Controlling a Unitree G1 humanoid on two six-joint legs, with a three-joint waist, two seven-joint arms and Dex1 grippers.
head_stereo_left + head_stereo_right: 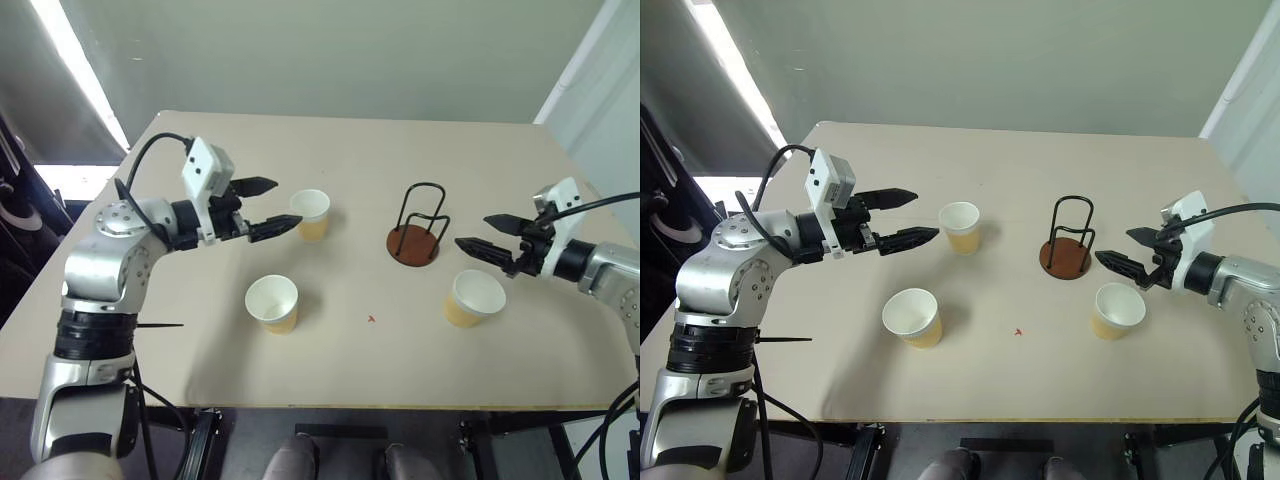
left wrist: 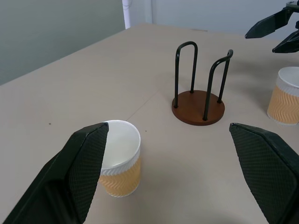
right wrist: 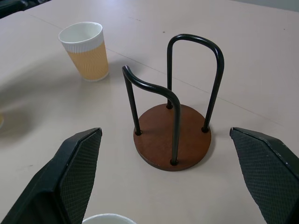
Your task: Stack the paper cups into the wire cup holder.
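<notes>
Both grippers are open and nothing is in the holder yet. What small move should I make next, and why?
Probably ease the left gripper forward and down around the far cup. Its fingers are open and much higher than that upright cup, just short of it, and the wire cup holder stands empty. The right gripper is open too, hovering above the cup on the right, but is less squarely lined up.

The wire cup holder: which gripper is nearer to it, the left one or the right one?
The right. The right gripper hovers just beside the wire cup holder, on its right, jaws open. The left gripper hovers farther off on the holder's left, beyond a paper cup.
</notes>
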